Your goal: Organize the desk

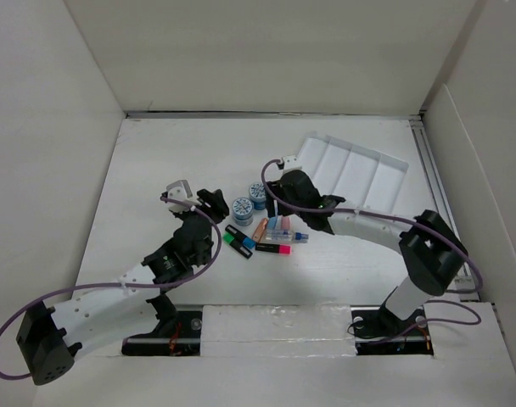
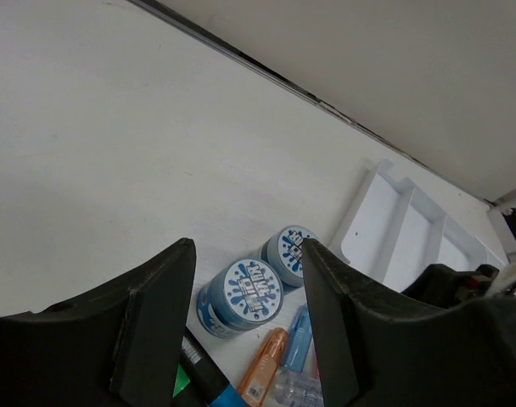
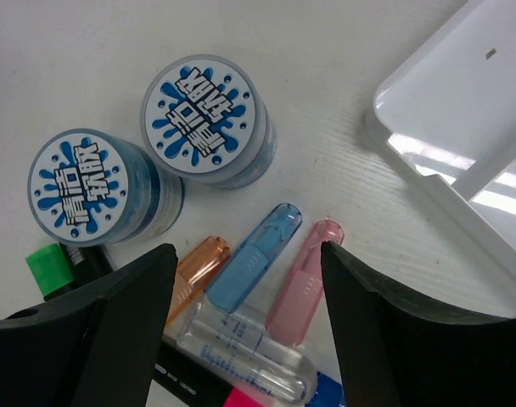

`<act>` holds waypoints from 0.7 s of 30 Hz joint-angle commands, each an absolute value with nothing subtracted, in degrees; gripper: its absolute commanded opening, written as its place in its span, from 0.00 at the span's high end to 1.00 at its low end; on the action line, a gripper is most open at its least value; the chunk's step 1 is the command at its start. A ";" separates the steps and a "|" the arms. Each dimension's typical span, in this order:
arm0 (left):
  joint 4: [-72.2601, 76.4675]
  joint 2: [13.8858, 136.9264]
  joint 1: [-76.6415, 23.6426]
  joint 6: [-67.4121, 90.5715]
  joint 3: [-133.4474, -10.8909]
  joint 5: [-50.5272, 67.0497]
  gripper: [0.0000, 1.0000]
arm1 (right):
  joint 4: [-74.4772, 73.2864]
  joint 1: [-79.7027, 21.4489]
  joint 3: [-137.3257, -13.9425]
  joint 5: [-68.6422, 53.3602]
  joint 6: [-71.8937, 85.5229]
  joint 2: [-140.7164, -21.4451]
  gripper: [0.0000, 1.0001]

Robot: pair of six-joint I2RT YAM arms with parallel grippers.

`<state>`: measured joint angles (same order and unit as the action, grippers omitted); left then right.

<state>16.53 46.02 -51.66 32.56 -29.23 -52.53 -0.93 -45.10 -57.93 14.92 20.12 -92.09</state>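
The large flat matte white counter point(image 1: 165, 161) lies between white walls. A small clutter sits about midway between its left and right edges, nearer the near edge than the far one.

The left pincer point(image 2: 248, 254) hangs half open with nothing in it. Its black fingers frame two round tubs with blue-and-white splash-printed lids point(image 3: 86, 185), which stand close together.

The right pincer point(image 3: 245, 263) is spread wide and empty. It hovers over a translucent orange pen point(image 3: 199, 267), a translucent blue pen point(image 3: 254, 254) and a translucent pink pen point(image 3: 305, 280), which lie side by side just beside the tubs. A green-capped black highlighter point(image 3: 47, 270) lies on their left-edge side.

A white compartmented plastic tray point(image 1: 351, 170) sits askew toward the far right corner, near the pens but apart from them.
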 commanded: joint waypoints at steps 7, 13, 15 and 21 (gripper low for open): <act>18.37 44.91 -51.07 33.49 -27.95 -52.30 0.50 | -5.53 -46.67 -71.27 19.42 16.70 -103.35 0.25; 18.63 43.25 -51.06 33.05 -27.60 -51.07 0.50 | -7.03 -47.20 -76.29 19.07 15.65 -109.42 0.17; 19.59 43.07 -51.06 32.87 -27.25 -50.71 0.50 | -6.77 -47.20 -77.77 20.03 15.73 -110.91 0.17; 19.60 43.77 -51.06 32.87 -27.25 -50.01 0.50 | -5.53 -47.20 -82.08 21.71 14.33 -114.60 0.26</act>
